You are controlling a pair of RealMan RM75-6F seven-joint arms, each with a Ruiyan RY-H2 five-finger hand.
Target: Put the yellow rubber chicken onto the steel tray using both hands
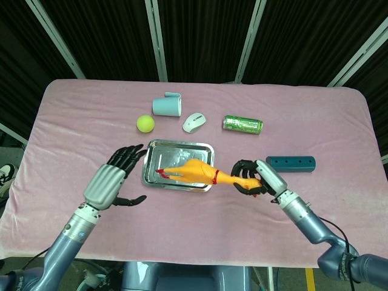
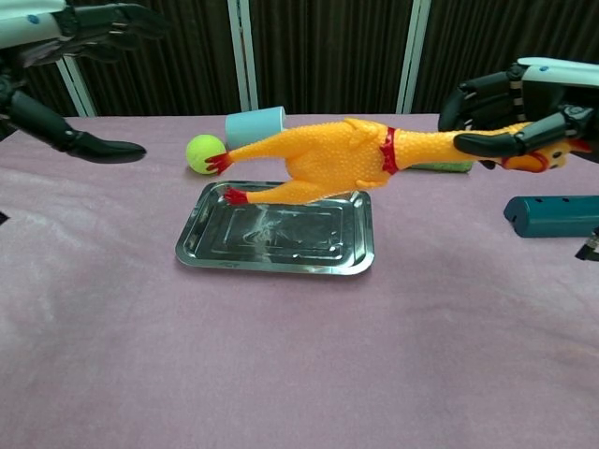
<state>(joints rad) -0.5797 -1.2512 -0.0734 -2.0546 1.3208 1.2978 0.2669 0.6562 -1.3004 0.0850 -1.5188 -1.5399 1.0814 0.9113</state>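
The yellow rubber chicken (image 1: 197,173) (image 2: 328,161) hangs level in the air above the steel tray (image 1: 159,159) (image 2: 271,253), its red feet pointing left. My right hand (image 1: 254,180) (image 2: 519,103) grips its head and neck, to the right of the tray. My left hand (image 1: 112,177) (image 2: 65,56) is to the left of the tray, fingers spread, holding nothing and apart from the chicken.
Behind the tray lie a light-blue cup (image 1: 167,105) on its side, a green ball (image 1: 145,123), a white mouse (image 1: 194,122) and a green can (image 1: 242,125). A teal block (image 1: 290,163) lies right of my right hand. Pink cloth covers the table.
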